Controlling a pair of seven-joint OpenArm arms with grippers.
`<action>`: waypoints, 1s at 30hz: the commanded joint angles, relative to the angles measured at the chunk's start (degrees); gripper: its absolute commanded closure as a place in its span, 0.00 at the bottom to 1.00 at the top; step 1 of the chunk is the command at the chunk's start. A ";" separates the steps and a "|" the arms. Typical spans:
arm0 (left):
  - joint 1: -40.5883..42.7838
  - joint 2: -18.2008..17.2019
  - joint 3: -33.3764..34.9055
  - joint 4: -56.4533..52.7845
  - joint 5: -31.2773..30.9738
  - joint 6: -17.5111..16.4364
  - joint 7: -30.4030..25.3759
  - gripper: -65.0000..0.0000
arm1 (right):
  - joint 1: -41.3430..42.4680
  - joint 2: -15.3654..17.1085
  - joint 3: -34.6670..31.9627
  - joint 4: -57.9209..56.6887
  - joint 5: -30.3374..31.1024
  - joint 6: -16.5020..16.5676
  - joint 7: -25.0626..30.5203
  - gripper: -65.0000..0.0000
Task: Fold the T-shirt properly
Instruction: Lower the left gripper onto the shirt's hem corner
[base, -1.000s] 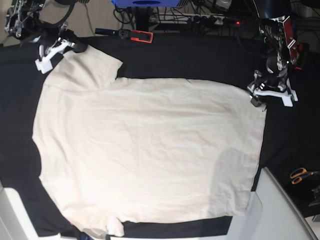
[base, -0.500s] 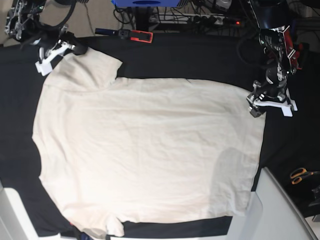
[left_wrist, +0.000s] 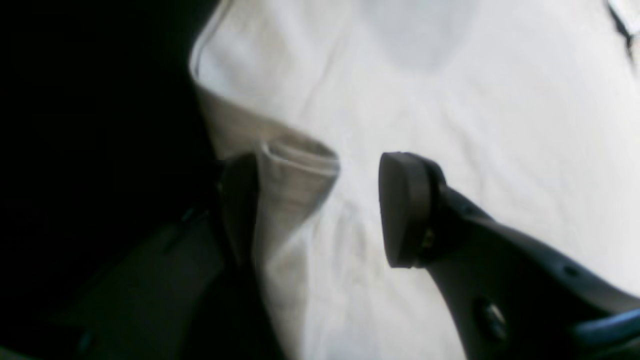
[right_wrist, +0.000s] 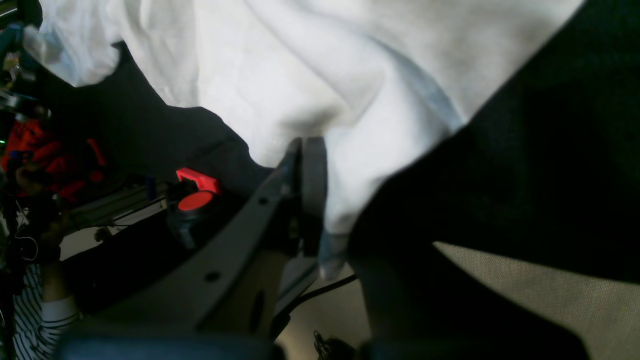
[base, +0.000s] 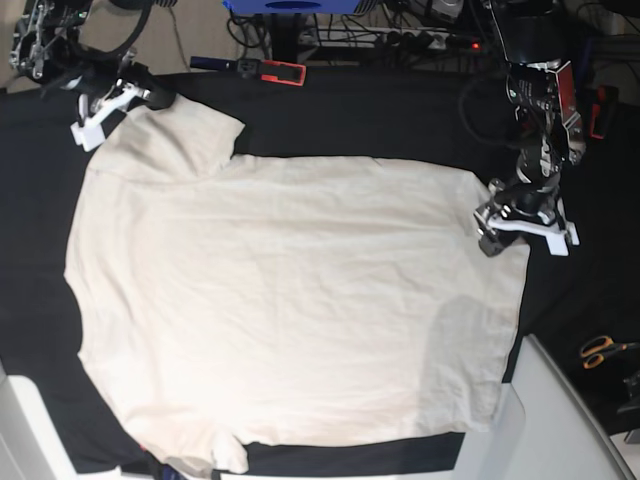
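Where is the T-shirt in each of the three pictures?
Base: the T-shirt lies spread flat, filling the middle of the picture.
Left wrist: it fills the upper right; a folded edge stands between the open left gripper fingers.
Right wrist: it covers the top, a corner pinched by the shut right gripper.
Shared landmark: the black tablecloth beside the shirt's edge in every view.

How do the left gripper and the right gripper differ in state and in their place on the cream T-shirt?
The left gripper is open, with the hem corner of the cream cotton T-shirt between its jaws; the right gripper is shut on the sleeve edge. In the base view, the left one is at the shirt's right corner and the right one at its top-left sleeve. Both touch the shirt's edge.
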 joint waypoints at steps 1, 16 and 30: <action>-0.99 -0.35 0.09 0.81 -0.20 -0.29 -0.78 0.43 | 0.08 0.44 0.04 0.62 0.80 0.34 0.07 1.00; -5.29 0.44 1.23 -0.86 -0.11 -0.21 -0.69 0.52 | 2.54 1.58 0.04 -6.50 0.72 0.34 0.07 1.00; 1.92 0.18 -5.80 1.52 -0.11 -0.21 -0.61 0.42 | 3.34 1.76 -0.04 -6.85 0.80 0.42 0.07 1.00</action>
